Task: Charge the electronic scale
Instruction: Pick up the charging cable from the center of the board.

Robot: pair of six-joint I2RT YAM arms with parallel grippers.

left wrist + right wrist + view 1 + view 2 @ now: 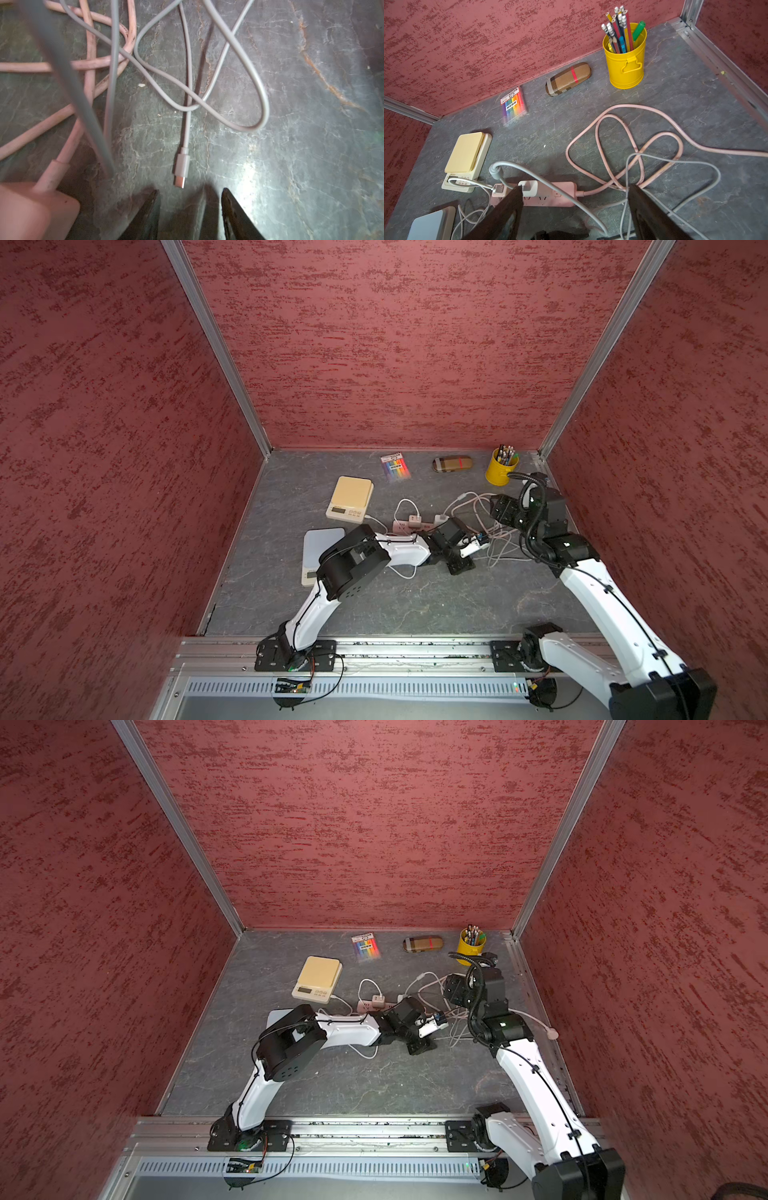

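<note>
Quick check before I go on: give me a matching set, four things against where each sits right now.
1 cream scale
2 grey scale
3 yellow pencil cup
4 loose cable plug

A far right corner
B partly under the left arm
C lying free just ahead of the left gripper
D next to the marker pack

Pairs: 1-D; 2-B; 3-A; 4-C

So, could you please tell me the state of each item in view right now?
USB-C plug: loose on table, ungripped.
left pincer: open, empty, facing the plug.
right pincer: open, empty.
power strip: white charger plugged in.
yellow scale: flat, platform up.
glasses case: closed.
pencil cup: upright, full.
</note>
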